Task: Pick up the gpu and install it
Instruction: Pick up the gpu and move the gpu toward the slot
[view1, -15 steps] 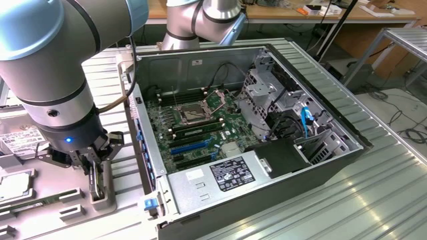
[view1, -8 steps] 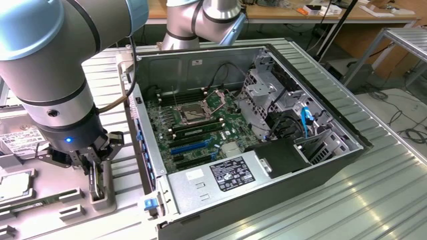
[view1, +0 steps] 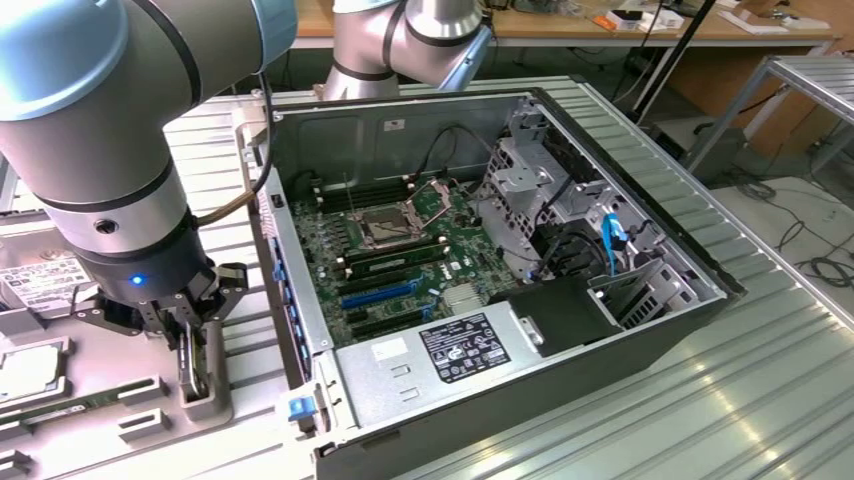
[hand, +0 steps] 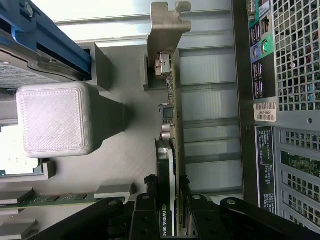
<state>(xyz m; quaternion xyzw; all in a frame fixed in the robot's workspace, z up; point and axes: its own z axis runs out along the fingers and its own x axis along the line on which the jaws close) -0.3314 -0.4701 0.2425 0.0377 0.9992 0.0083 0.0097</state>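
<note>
Gripper (view1: 187, 335) (hand: 170, 200) is down over the grey holder (view1: 203, 408) on the surface (view1: 747, 400), at the exterior view's left and just beside the open computer case (view1: 627, 240). The gpu (view1: 195, 372) (hand: 171, 125) stands on edge in that holder, with its silver bracket (hand: 167, 30) away from the gripper. The gripper is opening around the gpu, one finger beside each face.

Judgement: the grasp is being released, with the gpu still in the holder. The blue expansion slots (view1: 380, 292) are unoccupied, so the install is outstanding.

Probably a robotics lab: open computer case (view1: 340, 140), cluttered workbench (view1: 534, 25).
</note>
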